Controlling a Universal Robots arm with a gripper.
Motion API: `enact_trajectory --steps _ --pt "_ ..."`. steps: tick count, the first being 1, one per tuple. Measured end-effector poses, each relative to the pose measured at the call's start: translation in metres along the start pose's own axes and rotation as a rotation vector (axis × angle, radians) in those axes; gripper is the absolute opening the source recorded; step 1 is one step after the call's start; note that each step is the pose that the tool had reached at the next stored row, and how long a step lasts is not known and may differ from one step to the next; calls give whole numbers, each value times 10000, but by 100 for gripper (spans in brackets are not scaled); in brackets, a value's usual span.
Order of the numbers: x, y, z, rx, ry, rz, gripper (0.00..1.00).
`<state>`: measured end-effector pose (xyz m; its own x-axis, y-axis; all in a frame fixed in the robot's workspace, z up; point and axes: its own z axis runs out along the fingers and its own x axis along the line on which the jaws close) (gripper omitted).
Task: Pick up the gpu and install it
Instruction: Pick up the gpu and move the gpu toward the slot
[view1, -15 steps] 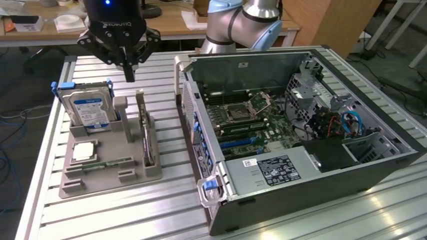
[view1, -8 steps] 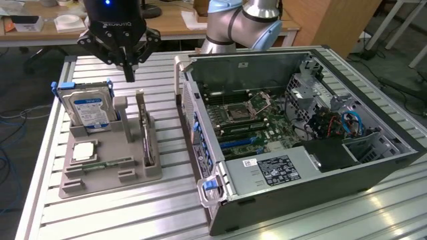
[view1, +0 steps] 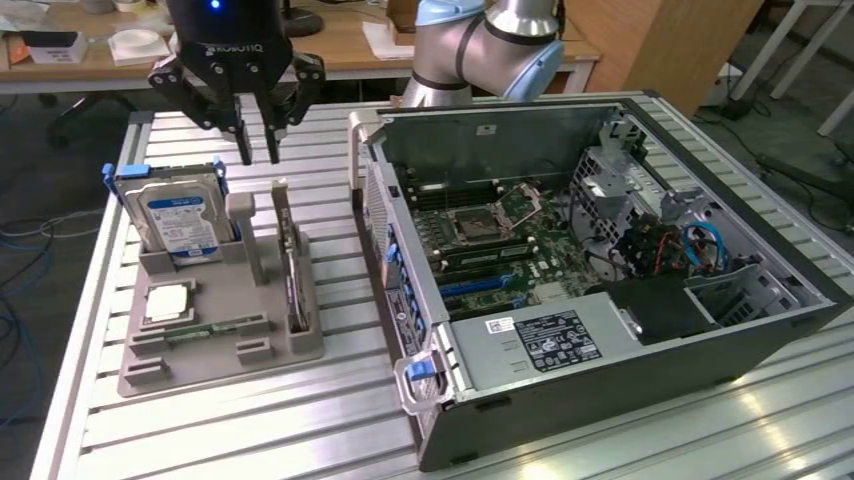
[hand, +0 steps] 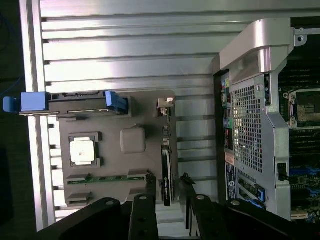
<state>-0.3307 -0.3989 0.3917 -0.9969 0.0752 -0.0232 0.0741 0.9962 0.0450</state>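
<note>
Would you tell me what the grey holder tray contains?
Hard drive and gpu standing upright, processor and memory stick lying flat; the upright parts' lower edges are hidden in slots.

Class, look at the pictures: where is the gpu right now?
In the exterior view's left half, the gpu stands on edge in the grey holder, between the hard drive and the open computer case.

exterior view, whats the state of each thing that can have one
tool, open, empty, over the gpu
gpu, standing on edge in the holder, not gripped
hard drive, upright in the holder
processor chip, lying flat in the holder
memory stick, seated in its holder slot
computer case, on its side, side panel off
</note>
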Motion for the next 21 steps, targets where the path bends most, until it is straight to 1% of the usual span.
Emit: enact_trajectory --steps 3,5,6,7,8,9,11,16,18,19,21 --pt "0 0 0 0 0 0 47" --pt "5 -3 0 1 0 0 47" --pt "4 -4 1 16 2 -36 53" --pt "5 -4 5 30 31 -116 58" --pt "6 -4 13 36 62 -208 58" --pt "5 -5 23 36 85 -286 65" --pt "5 -7 52 51 124 -422 65" --pt "7 -12 141 52 208 -710 65" --pt "7 -14 177 52 260 -798 65" --pt "8 -14 194 52 276 -889 65" --pt "9 -17 231 50 292 -1067 65"
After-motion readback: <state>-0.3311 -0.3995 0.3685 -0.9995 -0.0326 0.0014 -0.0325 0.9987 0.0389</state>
